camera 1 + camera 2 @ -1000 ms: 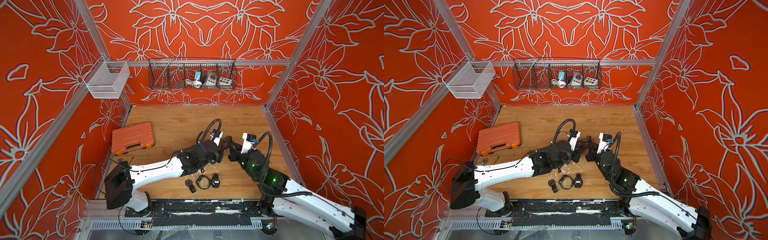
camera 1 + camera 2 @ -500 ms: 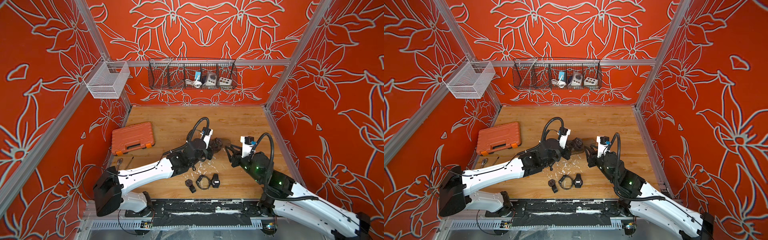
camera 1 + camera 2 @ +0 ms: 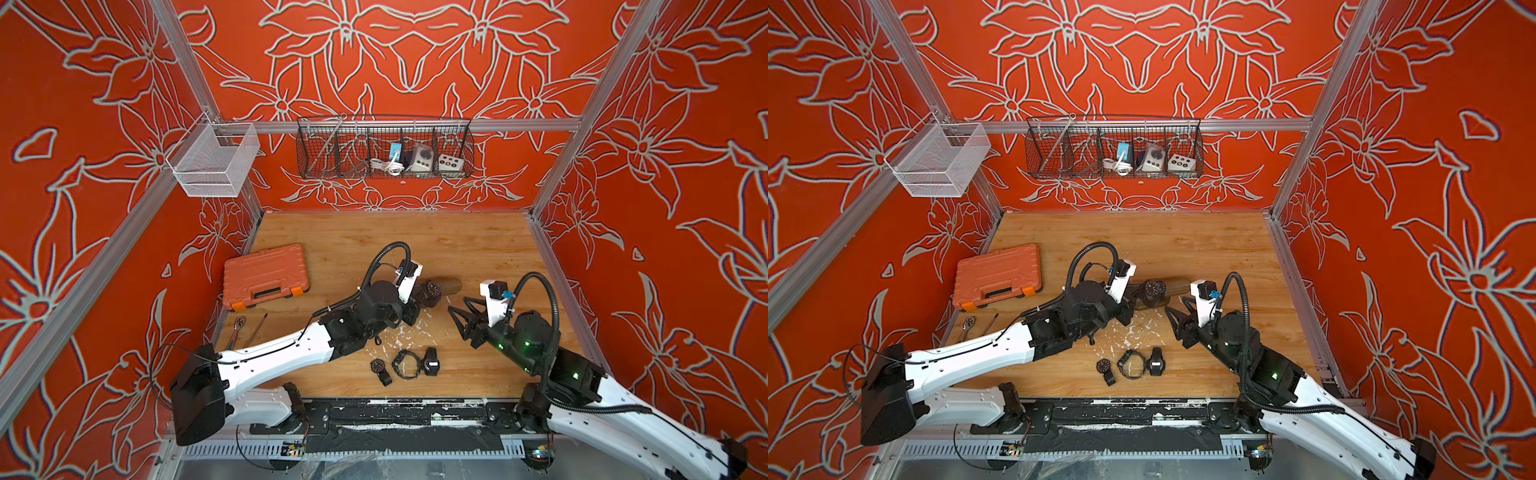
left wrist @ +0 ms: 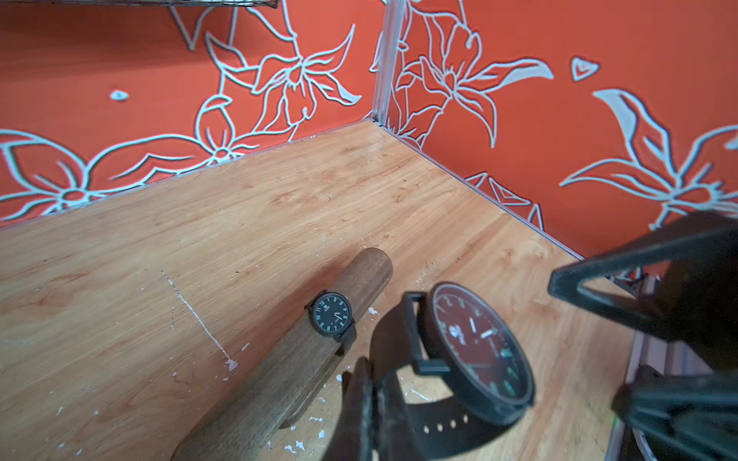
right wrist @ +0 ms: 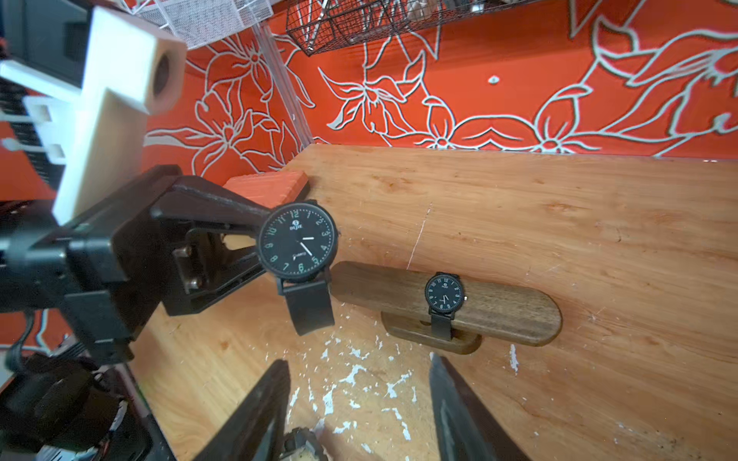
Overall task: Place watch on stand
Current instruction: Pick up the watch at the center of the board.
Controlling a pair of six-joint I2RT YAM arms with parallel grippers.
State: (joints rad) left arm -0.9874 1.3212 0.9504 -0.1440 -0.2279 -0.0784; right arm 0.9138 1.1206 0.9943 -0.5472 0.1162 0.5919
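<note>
Watch in my grasp, near the stand
My left gripper is clamped on the strap of a black watch, and my right gripper gapes empty. The dial seems to read "DIJIE" and "Quartz". The watch hangs at the 9 o'clock end of the stand, which carries a smaller watch.

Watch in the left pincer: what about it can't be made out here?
- Right wrist view: the watch itself hides where the left pincer grips its strap.
- Left wrist view: its dial is blurred, numerals unreadable.
- Both top views: too small to read its hands.
</note>
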